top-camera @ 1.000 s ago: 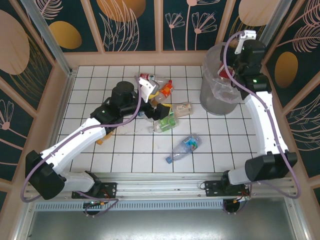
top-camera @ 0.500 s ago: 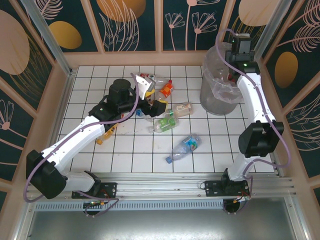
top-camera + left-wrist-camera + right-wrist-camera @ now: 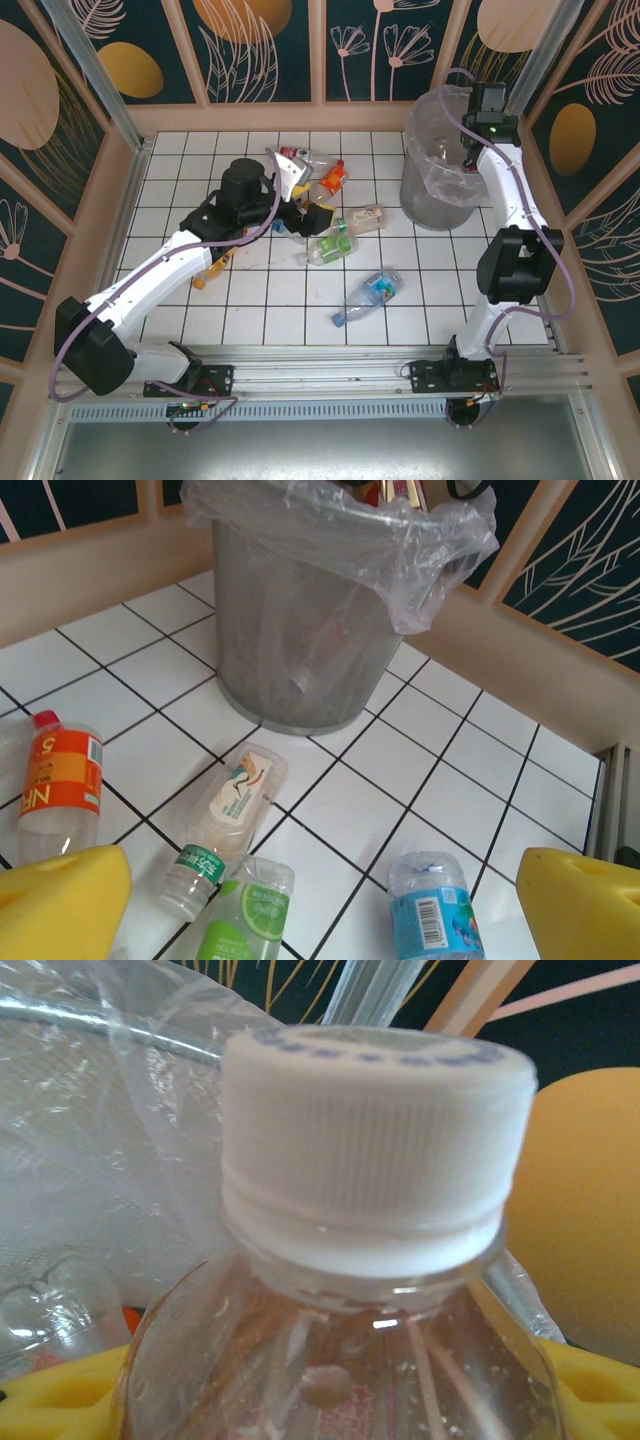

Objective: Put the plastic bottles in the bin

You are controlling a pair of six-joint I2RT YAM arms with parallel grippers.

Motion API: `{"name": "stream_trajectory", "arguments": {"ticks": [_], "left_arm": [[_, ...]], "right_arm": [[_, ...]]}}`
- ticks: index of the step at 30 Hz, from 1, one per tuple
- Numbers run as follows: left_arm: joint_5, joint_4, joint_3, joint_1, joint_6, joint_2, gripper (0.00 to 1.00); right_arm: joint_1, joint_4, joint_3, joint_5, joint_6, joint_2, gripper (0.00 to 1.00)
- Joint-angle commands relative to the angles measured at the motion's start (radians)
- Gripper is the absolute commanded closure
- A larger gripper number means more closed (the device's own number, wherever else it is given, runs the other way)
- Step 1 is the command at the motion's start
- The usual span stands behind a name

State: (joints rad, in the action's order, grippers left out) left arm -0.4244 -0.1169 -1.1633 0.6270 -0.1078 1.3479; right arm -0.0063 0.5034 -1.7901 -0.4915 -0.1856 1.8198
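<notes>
Several plastic bottles lie on the tiles: a red-labelled one (image 3: 295, 155), an orange one (image 3: 333, 178), a tan-labelled one (image 3: 368, 218), a green one (image 3: 333, 245) and a blue one (image 3: 368, 295). My left gripper (image 3: 303, 197) hovers open above this cluster; its yellow fingers (image 3: 60, 900) frame the green bottle (image 3: 243, 915) and the blue bottle (image 3: 432, 910), touching neither. Over the bin (image 3: 435, 195) my right gripper (image 3: 468, 150) is shut on a clear white-capped bottle (image 3: 370, 1160), which sits between its yellow fingers (image 3: 590, 1390), neck toward the camera.
The bin's crinkled bag (image 3: 100, 1110) hangs over its rim; bottles lie inside it (image 3: 395, 490). Wooden walls (image 3: 270, 118) close in the tiled floor on three sides. A small orange object (image 3: 205, 275) lies beside my left arm.
My right arm has lowered and its wrist has shifted along the bin's far rim with the bottle. The left gripper has barely moved.
</notes>
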Motion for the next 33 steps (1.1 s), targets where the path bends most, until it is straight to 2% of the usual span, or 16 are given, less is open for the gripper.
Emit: {"name": "stream_trajectory", "arguments": {"ticks": [1,18,22,27,30,33], "left_arm": [[-0.042,-0.019,-0.021,-0.005,0.013,0.017,0.01],[-0.042,-0.020,-0.021,-0.005,0.011,0.028,0.01],[-0.043,-0.024,-0.022,-0.004,0.011,0.030,0.01],[-0.042,-0.031,-0.023,-0.005,0.011,0.027,0.01],[-0.046,-0.032,-0.022,-0.004,0.008,0.026,0.01],[-0.047,-0.030,-0.022,-0.005,0.008,0.025,0.01]], "right_arm": [[-0.009,-0.020,0.009,0.008,-0.021,0.030,0.29],[-0.011,-0.025,0.016,0.106,0.001,0.045,0.16],[-0.011,-0.032,0.015,0.126,0.018,0.021,0.16],[-0.037,-0.008,0.003,0.188,0.087,0.001,0.30],[-0.092,0.038,-0.026,0.270,0.146,0.022,0.33],[-0.123,0.062,-0.044,0.355,0.172,0.034,0.30]]}}
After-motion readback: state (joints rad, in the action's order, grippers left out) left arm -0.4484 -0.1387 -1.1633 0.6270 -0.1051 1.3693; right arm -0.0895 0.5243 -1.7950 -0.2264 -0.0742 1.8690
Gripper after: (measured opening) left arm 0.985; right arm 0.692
